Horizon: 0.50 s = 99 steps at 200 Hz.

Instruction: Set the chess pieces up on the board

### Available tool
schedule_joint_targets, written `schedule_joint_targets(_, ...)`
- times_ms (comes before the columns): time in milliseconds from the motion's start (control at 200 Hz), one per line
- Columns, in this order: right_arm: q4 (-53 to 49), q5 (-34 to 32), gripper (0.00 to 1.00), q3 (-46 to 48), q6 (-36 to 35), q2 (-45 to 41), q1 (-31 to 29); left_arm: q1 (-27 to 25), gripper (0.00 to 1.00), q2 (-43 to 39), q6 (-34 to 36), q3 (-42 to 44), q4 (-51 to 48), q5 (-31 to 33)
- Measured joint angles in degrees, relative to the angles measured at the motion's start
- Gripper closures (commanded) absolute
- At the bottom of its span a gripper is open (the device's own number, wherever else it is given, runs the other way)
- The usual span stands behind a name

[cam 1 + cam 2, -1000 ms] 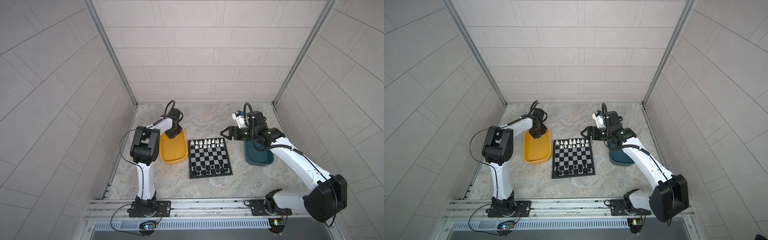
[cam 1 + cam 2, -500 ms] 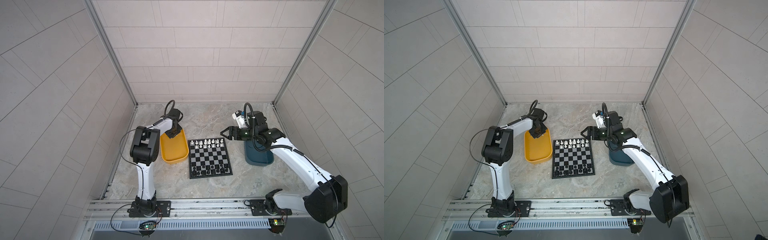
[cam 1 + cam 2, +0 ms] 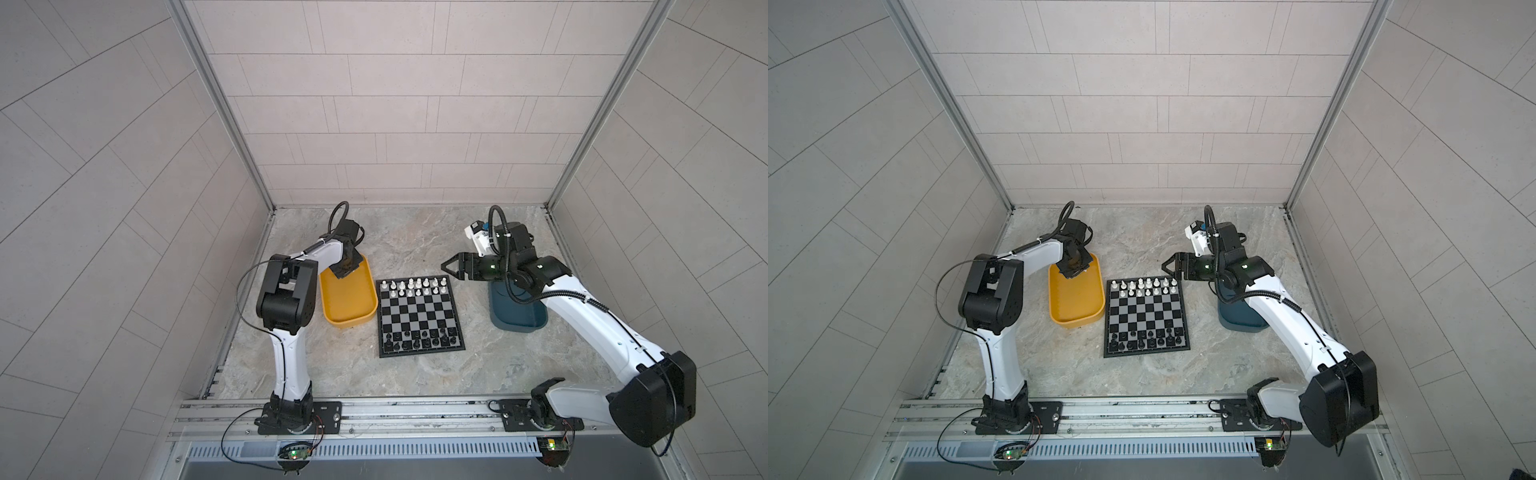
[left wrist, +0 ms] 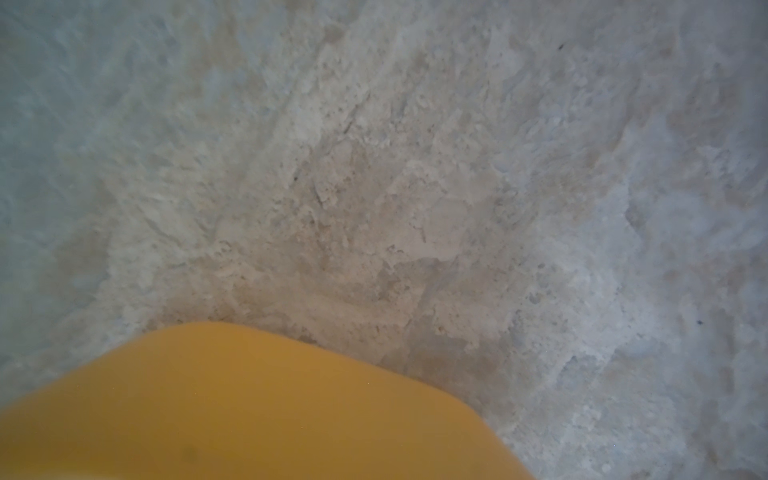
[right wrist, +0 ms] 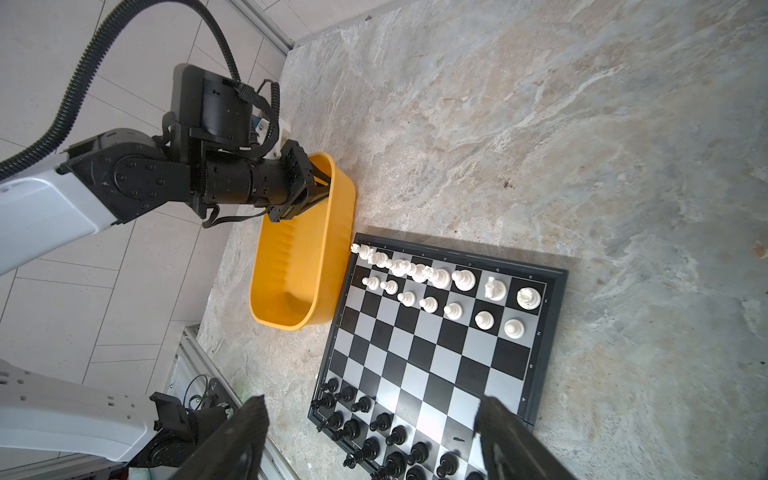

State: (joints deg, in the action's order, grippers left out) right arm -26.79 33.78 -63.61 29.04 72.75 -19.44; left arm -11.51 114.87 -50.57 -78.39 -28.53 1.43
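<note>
The board (image 3: 419, 316) (image 3: 1145, 318) lies mid-table. White chess pieces (image 3: 415, 286) (image 5: 453, 309) fill its two far rows, except the leftmost square of the second, and black ones (image 3: 419, 337) (image 5: 379, 422) its two near rows. My left gripper (image 3: 345, 272) (image 3: 1073, 270) (image 5: 328, 183) dips into the far end of the yellow tray (image 3: 351, 307) (image 4: 249, 407). Its fingers run close together there, and the tips and anything between them are hidden. My right gripper (image 3: 445, 269) (image 3: 1165, 269) (image 5: 370, 401) hangs open and empty just beyond the board's far right corner.
A teal tray (image 3: 515, 322) (image 3: 1241, 320) stands right of the board, partly under the right arm. The yellow tray (image 5: 291, 270) nearly touches the board's left edge. Tiled walls close in the table on three sides, and a metal rail (image 3: 415, 411) runs along the front.
</note>
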Motion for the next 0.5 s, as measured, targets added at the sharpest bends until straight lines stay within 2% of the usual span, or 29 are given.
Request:
schedule_joint_targets(245,1.53,-1.73,0.20,0.00,1.14,-0.17,-1.53,0.52,0.86,-9.94,2.97,3.19,-4.20,-5.51)
schedule_joint_targets(380,4.81,-3.15,0.20,-0.15,2.08,1.25,-5.49,0.63,0.86,-19.04,2.45,4.90,-5.29,-11.17)
schedule_joint_targets(495,11.34,-4.61,0.21,-0.26,3.28,5.68,-9.97,0.61,0.86,-25.59,-1.03,6.60,-5.29,-17.25)
